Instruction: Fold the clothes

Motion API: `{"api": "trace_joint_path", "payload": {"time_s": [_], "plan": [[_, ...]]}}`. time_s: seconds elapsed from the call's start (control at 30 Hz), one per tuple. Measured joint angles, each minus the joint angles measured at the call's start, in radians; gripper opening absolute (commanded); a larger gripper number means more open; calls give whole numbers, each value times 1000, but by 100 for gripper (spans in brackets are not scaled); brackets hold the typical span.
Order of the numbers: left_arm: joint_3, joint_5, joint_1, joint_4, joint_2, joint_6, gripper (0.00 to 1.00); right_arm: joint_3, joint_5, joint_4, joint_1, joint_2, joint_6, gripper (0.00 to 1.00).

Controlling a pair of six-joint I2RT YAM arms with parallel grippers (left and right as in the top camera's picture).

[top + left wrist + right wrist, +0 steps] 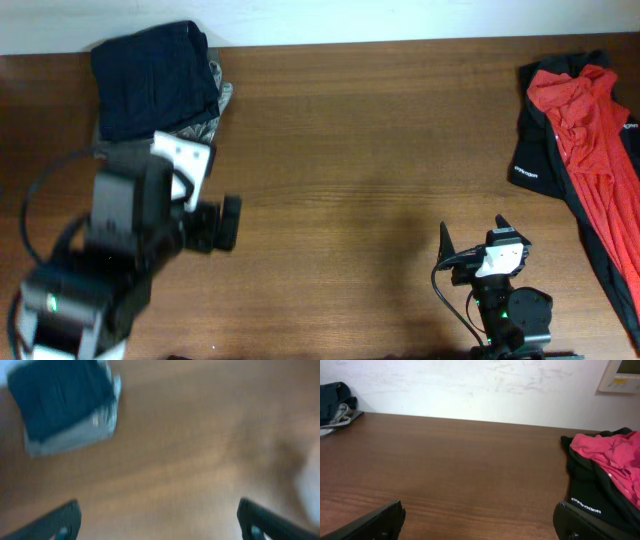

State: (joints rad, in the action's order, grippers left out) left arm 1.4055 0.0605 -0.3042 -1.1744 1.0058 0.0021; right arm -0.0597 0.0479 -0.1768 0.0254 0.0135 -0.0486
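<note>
A folded navy garment (pixel 152 78) lies on a folded grey one (pixel 205 124) at the table's back left; the blurred left wrist view shows the navy garment (pixel 60 397) too. A crumpled red and black jacket (pixel 580 130) lies at the right edge, and it shows in the right wrist view (pixel 605 470). My left gripper (pixel 228 222) is open and empty over bare wood, right of the stack; its fingers (pixel 157 522) are wide apart. My right gripper (pixel 472 232) is open and empty near the front edge, left of the jacket; its fingers (pixel 477 522) are wide apart.
The wooden table (pixel 360 150) spans the view. A white wall (pixel 470 385) runs behind its far edge, with a white wall unit (pixel 622 375) at the upper right. A black cable (pixel 40 185) loops from the left arm.
</note>
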Motion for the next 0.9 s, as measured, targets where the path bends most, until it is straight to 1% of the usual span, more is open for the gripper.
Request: {"api": "trace_joint_path", "payload": {"time_s": [0.1, 0.3, 0.47, 0.57, 0.73, 0.9], "plan": [[-208, -1, 11, 175, -166, 0, 99, 0, 0, -1, 0, 0, -1, 99], [-607, 1, 119, 548, -503, -3, 99, 0, 0, -1, 0, 0, 0, 99], [-842, 0, 164, 719, -629, -3, 99, 0, 0, -1, 0, 0, 0, 99], [-956, 0, 201, 793, -700, -3, 99, 0, 0, -1, 0, 0, 0, 99], [-1089, 1, 270, 930, -817, -4, 99, 0, 0, -1, 0, 0, -1, 99], [-1211, 1, 278, 1071, -907, -4, 99, 0, 0, -1, 0, 0, -1, 99]]}}
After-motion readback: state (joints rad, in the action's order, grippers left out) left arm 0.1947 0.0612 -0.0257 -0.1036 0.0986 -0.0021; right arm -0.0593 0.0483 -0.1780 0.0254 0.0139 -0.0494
